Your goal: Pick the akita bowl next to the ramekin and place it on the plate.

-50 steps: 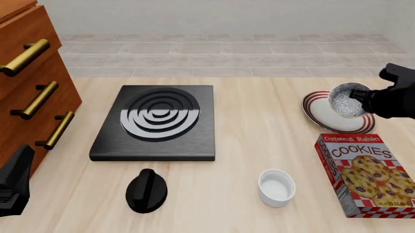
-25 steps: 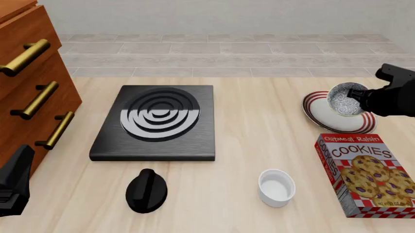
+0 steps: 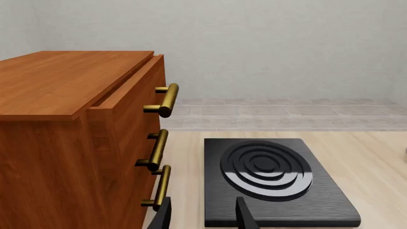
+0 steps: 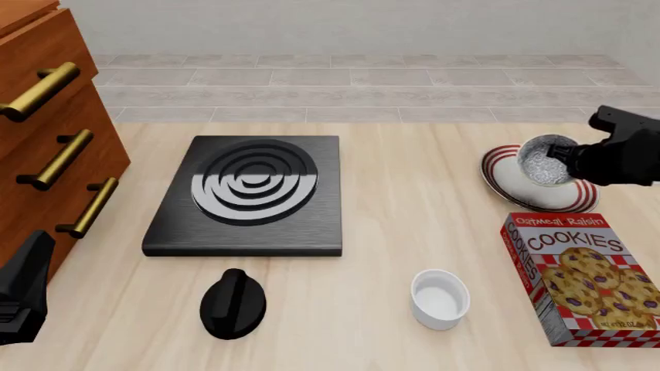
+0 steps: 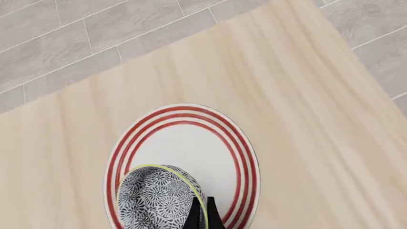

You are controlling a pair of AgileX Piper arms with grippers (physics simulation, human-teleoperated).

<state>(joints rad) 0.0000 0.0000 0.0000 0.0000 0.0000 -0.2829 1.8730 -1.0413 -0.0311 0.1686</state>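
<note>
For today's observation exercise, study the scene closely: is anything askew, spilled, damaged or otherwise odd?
Nothing is spilled or damaged. The one thing not sitting level is the akita bowl: it hangs tilted over the plate, pinched by its rim in the right gripper. The ramekin stands upright and the cookie box lies flat.

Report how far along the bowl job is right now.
Done: the akita bowl is picked, away from the ramekin. In hand: the right gripper pinches its rim over the plate. Left: set it down and release. The left gripper is open and idle by the stove.
</note>
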